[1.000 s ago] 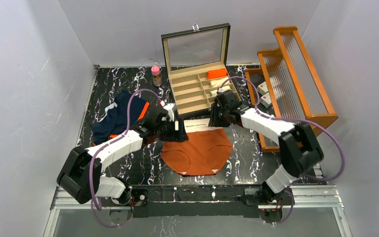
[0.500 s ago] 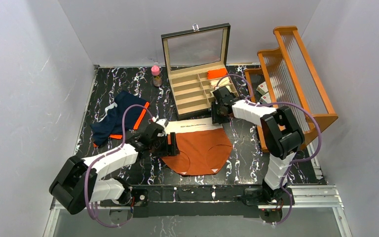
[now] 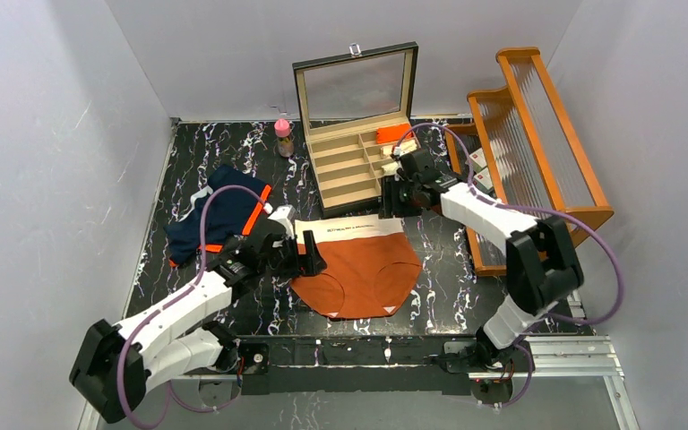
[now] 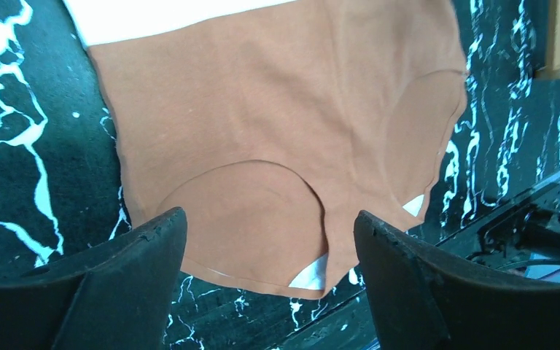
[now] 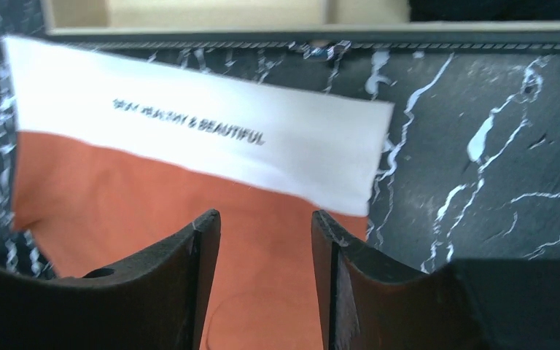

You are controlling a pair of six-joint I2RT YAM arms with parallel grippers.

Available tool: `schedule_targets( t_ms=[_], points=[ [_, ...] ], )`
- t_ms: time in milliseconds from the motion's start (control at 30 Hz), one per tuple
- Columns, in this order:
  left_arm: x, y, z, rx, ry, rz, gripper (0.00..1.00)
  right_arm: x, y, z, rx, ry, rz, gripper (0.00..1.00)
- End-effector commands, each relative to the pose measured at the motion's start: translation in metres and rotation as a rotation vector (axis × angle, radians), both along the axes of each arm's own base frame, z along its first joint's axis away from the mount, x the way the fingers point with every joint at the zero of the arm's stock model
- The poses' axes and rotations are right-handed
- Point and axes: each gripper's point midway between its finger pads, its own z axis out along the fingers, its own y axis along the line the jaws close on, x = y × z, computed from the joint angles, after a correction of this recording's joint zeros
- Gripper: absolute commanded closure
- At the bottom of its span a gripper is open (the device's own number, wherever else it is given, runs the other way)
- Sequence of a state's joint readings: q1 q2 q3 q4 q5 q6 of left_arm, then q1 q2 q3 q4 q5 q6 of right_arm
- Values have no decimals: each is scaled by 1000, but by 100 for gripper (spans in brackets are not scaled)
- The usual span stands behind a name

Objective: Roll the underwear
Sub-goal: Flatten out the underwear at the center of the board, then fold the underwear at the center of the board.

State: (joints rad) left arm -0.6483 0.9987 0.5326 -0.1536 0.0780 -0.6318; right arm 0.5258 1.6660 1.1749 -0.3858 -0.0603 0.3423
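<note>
Near the surface's near edge, flat rust-orange cloth underwear [image 3: 358, 273] lies waistband far; left hand [image 3: 309, 260], spread and empty, flanks its left side, right hand [image 3: 392, 199], likewise spread, its far-right corner.

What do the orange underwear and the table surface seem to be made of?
The orange underwear looks like soft matte knit fabric, perhaps cotton: it lies limp, with stitched seams. The table surface looks like black marble with white veins, but may be a printed sheet.
</note>
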Motion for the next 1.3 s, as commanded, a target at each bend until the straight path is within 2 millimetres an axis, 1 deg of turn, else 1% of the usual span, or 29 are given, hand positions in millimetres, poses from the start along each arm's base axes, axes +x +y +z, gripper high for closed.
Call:
schedule_targets(
  t_ms=[0, 100, 133, 233, 300, 400, 467, 533, 600, 667, 733, 800, 867, 933, 1033, 1100, 1200, 1267],
  points=[
    [0, 29, 7, 87, -6, 126, 15, -45, 10, -1, 97, 85, 75, 42],
    [-6, 48, -6, 141, 22, 207, 13, -70, 11, -13, 95, 112, 96, 40],
    [-7, 53, -10, 154, 30, 228, 12, -77, 9, -20, 82, 126, 95, 40],
    [-11, 64, -20, 188, 52, 274, 9, -92, -1, -35, 44, 166, 78, 40],
    [-12, 67, -24, 201, 57, 288, 8, -100, -6, -42, 31, 184, 65, 40],
    [-11, 68, -28, 217, 64, 294, 6, -113, -6, -43, 53, 205, 59, 40],
    [-11, 68, -32, 226, 70, 290, 6, -120, -1, -40, 69, 206, 66, 40],
    [-10, 68, -36, 226, 85, 284, 8, -122, 2, -34, 81, 202, 66, 41],
    [-8, 66, -41, 209, 110, 269, 13, -122, 7, -24, 103, 196, 61, 41],
    [-5, 68, -45, 195, 136, 274, 16, -118, 14, -8, 144, 178, 63, 41],
    [-2, 71, -48, 161, 157, 285, 20, -110, 22, 10, 196, 137, 47, 37],
    [3, 70, -46, 105, 161, 283, 23, -98, 27, 27, 243, 95, -13, 29],
    [5, 67, -46, 63, 165, 278, 27, -89, 29, 39, 282, 64, -69, 24],
    [6, 67, -50, 52, 181, 278, 34, -81, 33, 49, 324, 32, -98, 22],
    [1, 58, -56, 5, 201, 242, 40, -75, 52, 67, 412, -1, -41, 21],
    [-1, 55, -58, -16, 204, 232, 44, -70, 64, 75, 433, 18, -15, 25],
    [-3, 53, -59, -35, 201, 235, 49, -63, 83, 70, 391, 56, 17, 32],
    [-3, 57, -63, -24, 205, 259, 55, -60, 94, 65, 343, 56, 28, 34]
  ],
)
